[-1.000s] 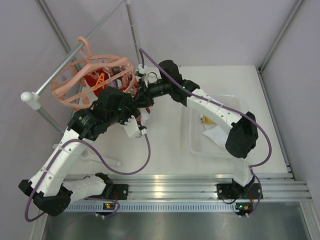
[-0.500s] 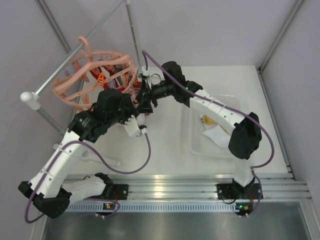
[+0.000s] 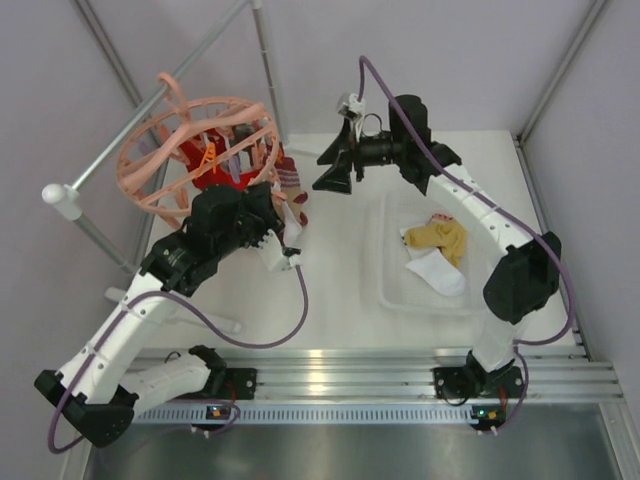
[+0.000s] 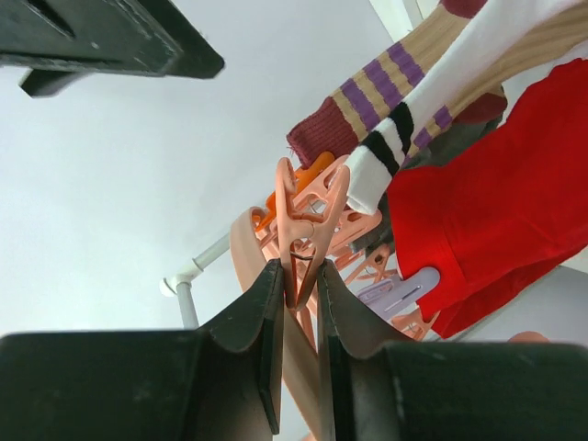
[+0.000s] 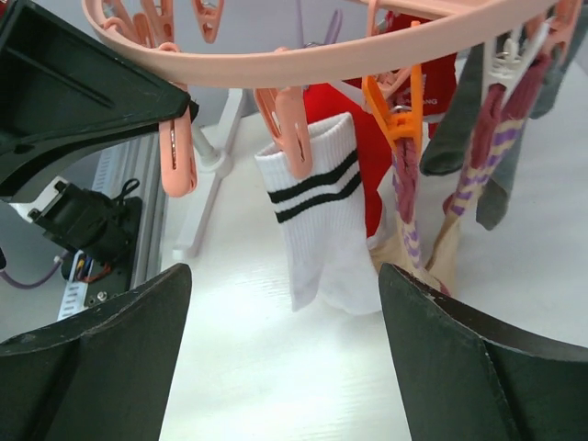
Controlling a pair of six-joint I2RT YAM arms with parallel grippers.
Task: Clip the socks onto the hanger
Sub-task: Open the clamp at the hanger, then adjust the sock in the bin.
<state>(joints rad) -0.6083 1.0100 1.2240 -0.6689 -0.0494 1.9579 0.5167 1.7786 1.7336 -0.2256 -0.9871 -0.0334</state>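
Clip (image 4: 296,220) on hanger (image 5: 322,70) pinched in your left gripper (image 4: 299,271). Your right gripper (image 5: 283,285) gapes empty, facing the striped sock (image 5: 322,230).

Tabletop (image 3: 340,300) viewed steeply from above and behind. Left wrist view aimed slightly downward, close under hanger (image 4: 308,211). Right wrist view aimed level, near. Striped sock (image 5: 322,220) shared by both.

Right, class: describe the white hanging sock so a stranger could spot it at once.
Find the round peach-pink hanger at the far left of the table. Several socks hang from it. Only the white sock has two black stripes; its neighbours are red or purple-striped.
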